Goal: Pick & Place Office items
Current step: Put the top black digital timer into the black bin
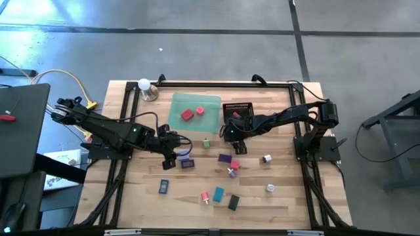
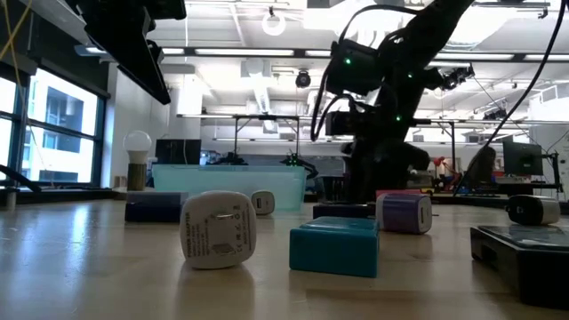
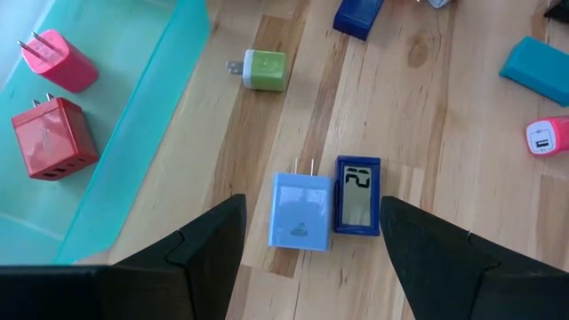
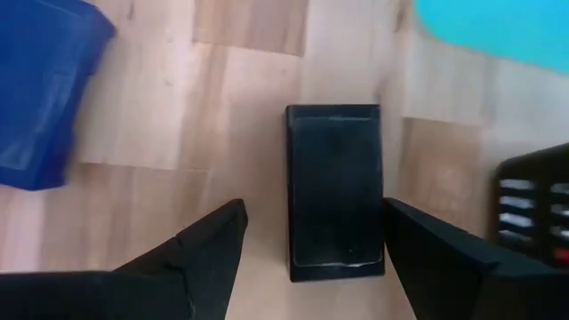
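You work on a table (image 3: 427, 107) of pale wood, its planks smooth with a visible grain. The tray (image 3: 133, 116) looks like translucent teal plastic, smooth and faintly glossy. The blue charger (image 3: 300, 210) and red charger (image 3: 52, 138) look like matt plastic with metal prongs. The black slab (image 4: 334, 191) has a smooth satin face with scuffed edges.

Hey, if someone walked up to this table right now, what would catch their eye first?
Probably the green tray at the table's far middle, holding two red chargers, with the black basket beside it. Then the two arms meeting mid-table: the left end effector open over a light blue charger, the right end effector open over a black block.
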